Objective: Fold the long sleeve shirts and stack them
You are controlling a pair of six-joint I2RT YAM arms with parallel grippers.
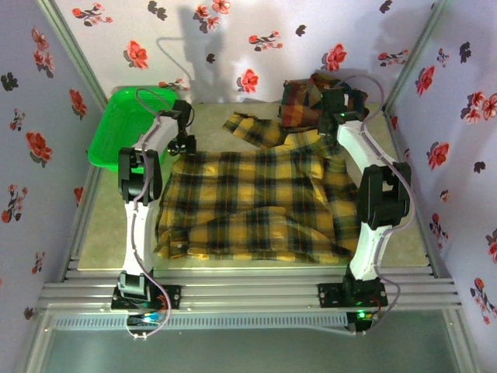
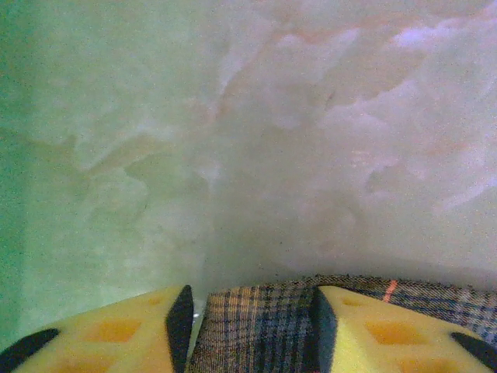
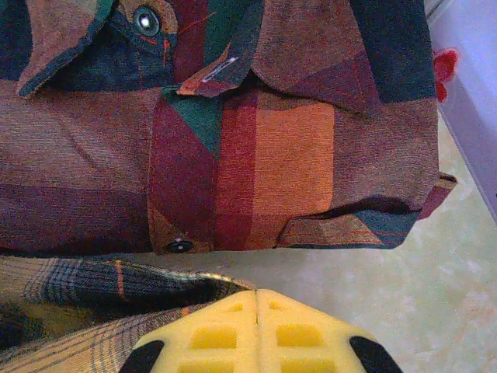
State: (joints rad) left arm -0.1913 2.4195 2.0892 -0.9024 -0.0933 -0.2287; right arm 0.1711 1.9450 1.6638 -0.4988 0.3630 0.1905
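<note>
Two plaid shirts lie on the table (image 1: pixel 109 233). At the centre is the yellow shirt (image 1: pixel 256 202), mustard and black check, spread open and rumpled, with its long axis running side to side. One sleeve (image 1: pixel 247 126) trails off its far edge. The red shirt (image 3: pixel 233 140), checked in red, orange and dark green, sits folded just beyond the yellow shirt's far right corner. A green basket (image 1: pixel 116 124) stands off the yellow shirt's far left corner.

The left gripper (image 2: pixel 252 303) hangs low over the yellow shirt's far left edge. Its fingers are parted, and the hem fills the gap between them. From this close wrist view they seem not to be pinching the hem yet. The rest of the cloth stretches from those fingers back toward the arm bases and off to the right.

The right gripper (image 3: pixel 256 299) is at the yellow shirt's far right edge with its pads pressed together. The edge of the yellow fabric is pinched between them, and more of it lies just to their left.

For lifting the far left edge, the left arm is the nearer one.
</note>
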